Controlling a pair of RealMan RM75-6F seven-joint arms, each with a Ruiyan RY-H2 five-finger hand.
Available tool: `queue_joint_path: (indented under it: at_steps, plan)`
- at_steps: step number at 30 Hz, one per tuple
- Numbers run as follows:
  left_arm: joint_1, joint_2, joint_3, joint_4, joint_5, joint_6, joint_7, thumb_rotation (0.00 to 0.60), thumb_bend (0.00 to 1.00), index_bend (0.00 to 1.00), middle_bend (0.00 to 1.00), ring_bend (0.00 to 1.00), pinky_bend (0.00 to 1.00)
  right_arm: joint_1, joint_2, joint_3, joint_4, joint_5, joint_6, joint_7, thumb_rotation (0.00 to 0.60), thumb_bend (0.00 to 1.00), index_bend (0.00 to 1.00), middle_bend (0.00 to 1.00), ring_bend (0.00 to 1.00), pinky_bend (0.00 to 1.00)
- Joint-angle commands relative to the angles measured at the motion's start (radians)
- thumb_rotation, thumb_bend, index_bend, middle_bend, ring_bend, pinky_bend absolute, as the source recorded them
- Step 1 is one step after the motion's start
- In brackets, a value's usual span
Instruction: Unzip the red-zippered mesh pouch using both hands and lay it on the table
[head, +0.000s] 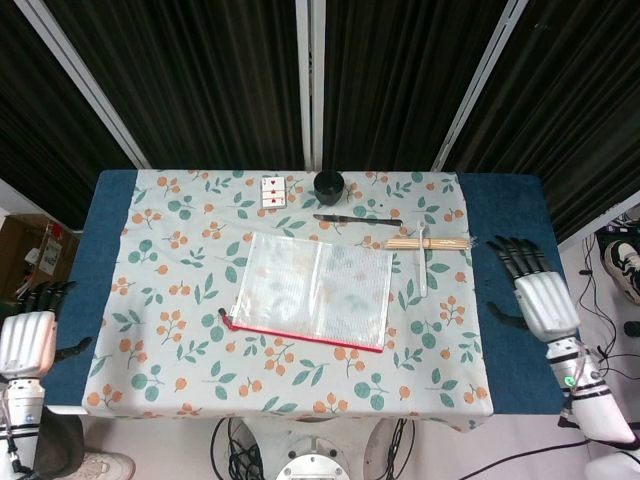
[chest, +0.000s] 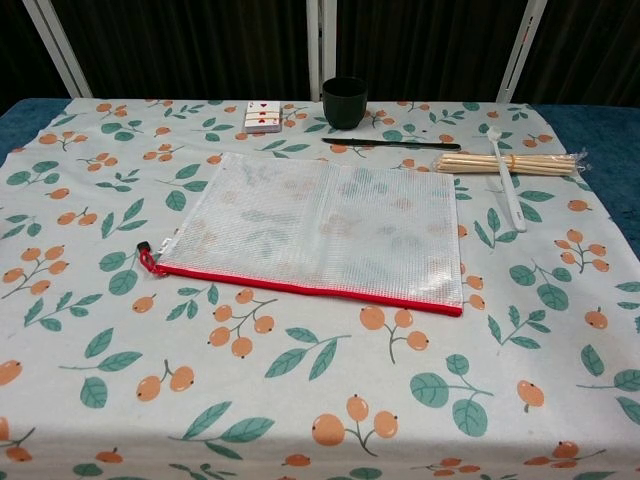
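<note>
The mesh pouch (head: 315, 292) (chest: 320, 228) lies flat in the middle of the table, its red zipper (head: 300, 338) (chest: 300, 287) along the near edge and the pull at the left end. My left hand (head: 27, 335) hangs off the table's left side, fingers apart, holding nothing. Over the table's right end my right hand (head: 535, 290) is spread and holds nothing. Neither hand shows in the chest view.
At the back stand a black cup (head: 328, 185) (chest: 344, 101) and a small card box (head: 273, 191) (chest: 263, 117). A dark knife (head: 355, 219) (chest: 385, 143) lies behind the pouch, a bundle of wooden sticks (head: 430, 243) (chest: 510, 162) and a white spoon (head: 424, 262) (chest: 507, 186) to its right.
</note>
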Motion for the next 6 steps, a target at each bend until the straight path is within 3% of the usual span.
queue_joint_path:
  at_steps: [1, 6]
  plan:
    - [0.060, 0.026, 0.036, -0.022, 0.038, 0.074, -0.024, 0.600, 0.09, 0.19, 0.17, 0.11, 0.17, -0.117, 0.021, -0.017, 0.015, -0.027, 0.114, 0.053, 0.600, 0.18, 0.00, 0.05, 0.00, 0.00]
    - [0.111, 0.031, 0.079, -0.066, 0.077, 0.123, -0.008, 0.600, 0.09, 0.19, 0.17, 0.11, 0.17, -0.184, 0.030, -0.045, 0.032, -0.059, 0.145, 0.119, 0.600, 0.18, 0.00, 0.05, 0.00, 0.00]
